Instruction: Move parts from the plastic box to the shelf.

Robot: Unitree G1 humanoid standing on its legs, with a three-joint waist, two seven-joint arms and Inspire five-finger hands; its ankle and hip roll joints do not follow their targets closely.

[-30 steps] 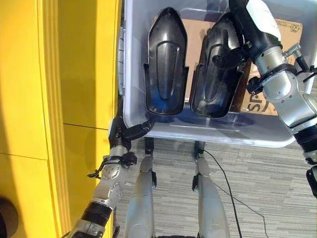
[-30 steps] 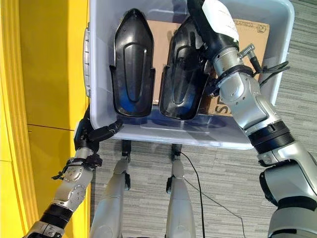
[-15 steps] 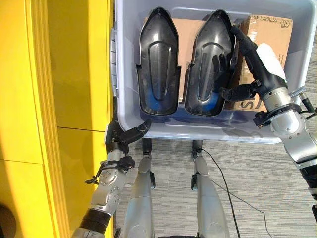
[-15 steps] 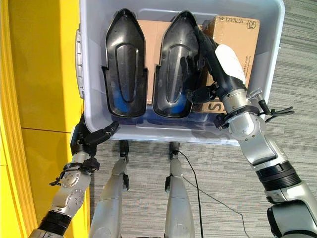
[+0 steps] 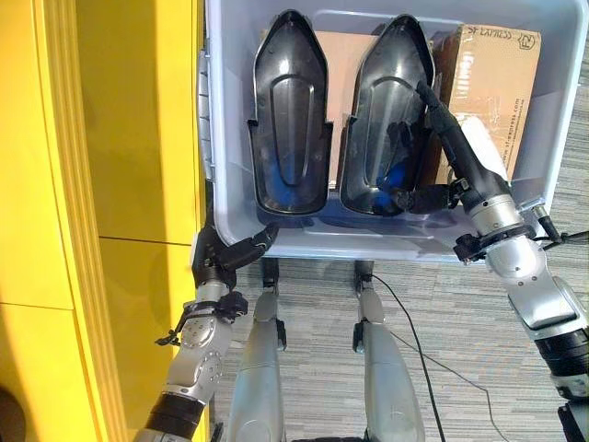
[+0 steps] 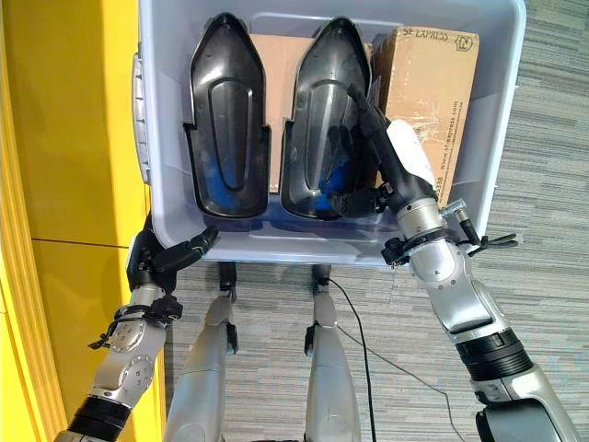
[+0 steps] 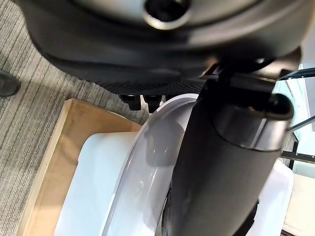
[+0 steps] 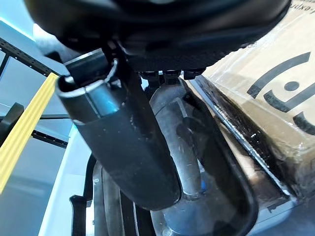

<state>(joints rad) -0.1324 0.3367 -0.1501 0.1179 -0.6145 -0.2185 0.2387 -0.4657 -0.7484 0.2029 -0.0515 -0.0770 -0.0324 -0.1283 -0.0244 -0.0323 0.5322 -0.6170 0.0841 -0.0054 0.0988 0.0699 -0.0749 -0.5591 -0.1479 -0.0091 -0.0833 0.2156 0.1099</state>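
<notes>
A pale translucent plastic box [image 5: 368, 247] holds two black moulded parts side by side: a left part [image 5: 290, 110] and a right part [image 5: 377, 110]. My right hand [image 5: 460, 157] reaches into the box. Its straight fingers lie along the right part's outer side, next to a cardboard box [image 5: 492, 83]. Its thumb [image 8: 128, 142] points toward that part's [image 8: 206, 157] near end. My left hand [image 5: 219, 258] sits at the box's near left corner with its thumb [image 7: 221, 162] along the front wall [image 7: 142, 162]; its fingers are hidden behind the corner.
A yellow shelf unit [image 5: 120, 184] stands close against the box's left side. Grey striped carpet [image 5: 460, 368] lies below the box. A wooden board [image 7: 54, 162] shows beneath the box in the left wrist view.
The camera has shifted. My right hand has drawn back along the right part, from deep in the box toward its front wall. The left hand stays at the corner.
</notes>
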